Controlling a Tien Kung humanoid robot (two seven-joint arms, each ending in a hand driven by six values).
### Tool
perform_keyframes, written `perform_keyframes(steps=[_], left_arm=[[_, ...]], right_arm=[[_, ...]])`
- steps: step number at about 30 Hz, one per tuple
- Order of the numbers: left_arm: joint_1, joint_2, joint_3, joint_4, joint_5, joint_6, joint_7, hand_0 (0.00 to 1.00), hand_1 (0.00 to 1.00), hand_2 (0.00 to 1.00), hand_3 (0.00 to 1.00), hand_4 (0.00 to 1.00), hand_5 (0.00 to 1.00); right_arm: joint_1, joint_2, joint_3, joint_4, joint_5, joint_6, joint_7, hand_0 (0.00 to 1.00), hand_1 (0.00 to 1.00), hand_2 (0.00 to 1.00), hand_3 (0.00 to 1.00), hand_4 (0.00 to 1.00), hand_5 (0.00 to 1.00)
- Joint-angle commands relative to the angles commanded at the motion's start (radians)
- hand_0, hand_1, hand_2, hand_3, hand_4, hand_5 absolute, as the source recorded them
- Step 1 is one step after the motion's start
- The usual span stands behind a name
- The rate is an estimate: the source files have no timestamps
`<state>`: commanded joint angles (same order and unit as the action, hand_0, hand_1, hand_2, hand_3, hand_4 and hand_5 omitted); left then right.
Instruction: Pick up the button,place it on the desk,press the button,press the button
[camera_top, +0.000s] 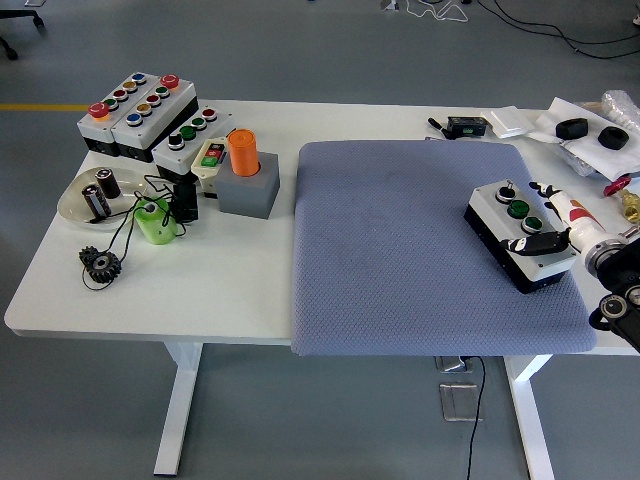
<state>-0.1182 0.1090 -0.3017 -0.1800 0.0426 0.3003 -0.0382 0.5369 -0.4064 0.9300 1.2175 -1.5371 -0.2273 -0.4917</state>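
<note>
The right robot hand (545, 243) came in from the right edge and lay on the near end of the button box (520, 233), a black finger resting across its white lid; whether the fingers clamped the box or only touched it could not be told. The box was rectangular, white on top with a black base, carrying two round green buttons and a small black one, and it sat on the right part of a grey, dimpled fabric mat (400, 250) covering the white tabletop (240, 290). Left of the mat stood a grey block (250, 192) holding an orange cylinder (243, 152). Beyond that block were more white button boxes (140, 112) with coloured caps. No writing was legible anywhere.
</note>
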Motion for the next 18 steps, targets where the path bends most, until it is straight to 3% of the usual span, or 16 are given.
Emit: perform_keyframes(steps=[15,16,18], left_arm=[[0.001,0.004,-0.004,0.000,0.004,0.000,0.002,0.663,0.715,0.714,0.515,0.334,0.998],[0.000,0.004,-0.001,0.000,-0.001,0.000,0.001,0.663,0.715,0.715,0.511,0.333,0.998],[-0.002,0.005,0.003,0.000,-0.008,0.000,-0.001,0.663,0.715,0.715,0.511,0.333,0.998]], right_arm=[[0.073,0.089,0.005,-0.121,-0.157,0.088,-0.141,0.962,0.946,0.998,0.998,0.906,0.140],[0.078,0.092,0.005,-0.129,-0.171,0.093,-0.151,0.698,0.742,0.868,0.998,0.885,0.110],[0.092,0.093,-0.002,-0.145,-0.194,0.103,-0.154,0.698,0.742,0.868,0.998,0.885,0.110]])
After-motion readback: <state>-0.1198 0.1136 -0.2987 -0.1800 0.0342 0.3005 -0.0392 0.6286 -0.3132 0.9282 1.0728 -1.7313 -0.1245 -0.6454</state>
